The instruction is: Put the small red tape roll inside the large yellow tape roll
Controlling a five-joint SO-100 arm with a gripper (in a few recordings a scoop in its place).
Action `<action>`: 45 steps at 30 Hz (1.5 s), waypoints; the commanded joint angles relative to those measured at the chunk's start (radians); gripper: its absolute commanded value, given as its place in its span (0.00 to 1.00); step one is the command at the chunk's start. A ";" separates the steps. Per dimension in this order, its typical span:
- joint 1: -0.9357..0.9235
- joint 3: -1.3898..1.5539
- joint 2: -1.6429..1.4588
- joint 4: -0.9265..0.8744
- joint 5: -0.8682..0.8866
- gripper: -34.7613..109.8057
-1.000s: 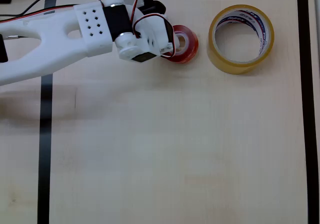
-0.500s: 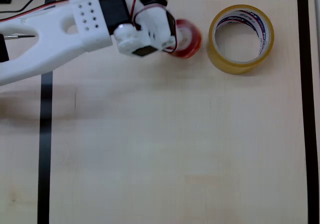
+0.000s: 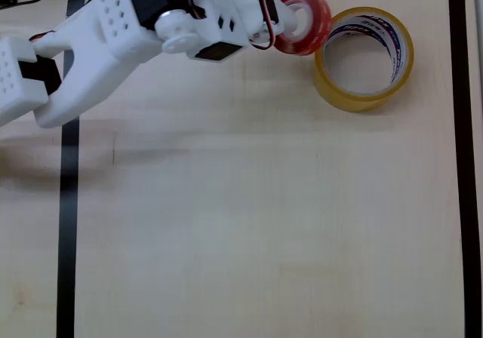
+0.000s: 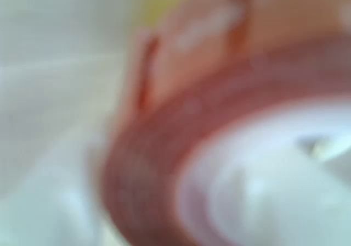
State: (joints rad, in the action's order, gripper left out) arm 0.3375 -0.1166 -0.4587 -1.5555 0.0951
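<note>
In the overhead view, the white arm is reaching from the left along the top edge of the table (image 3: 249, 225), where the gripper (image 3: 290, 17) is clamping the small red tape roll (image 3: 306, 21), tilted, just beside the upper left rim of the large yellow tape roll (image 3: 364, 59). The black tape border (image 3: 68, 225) is framing wide bare wood below both rolls. In the wrist view, the small red tape roll (image 4: 148, 163) is showing its white core close up and badly blurred, with a yellow smear behind.
</note>
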 commanded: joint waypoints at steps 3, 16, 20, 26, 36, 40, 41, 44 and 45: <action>-0.018 -0.115 -0.109 0.109 -0.002 0.24; -0.069 -0.121 -0.043 0.383 0.006 0.24; -0.074 -0.121 -0.005 0.460 0.006 0.24; -0.086 -0.124 0.072 0.532 0.008 0.24; -0.101 -0.124 0.114 0.561 0.008 0.24; -0.104 -0.124 0.118 0.560 0.008 0.28; -0.104 -0.124 0.118 0.560 0.008 0.28; -0.104 -0.124 0.118 0.560 0.008 0.28; -0.104 -0.124 0.118 0.560 0.008 0.28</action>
State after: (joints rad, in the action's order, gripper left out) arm 0.2362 -0.1197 -0.2669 -1.0201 0.0966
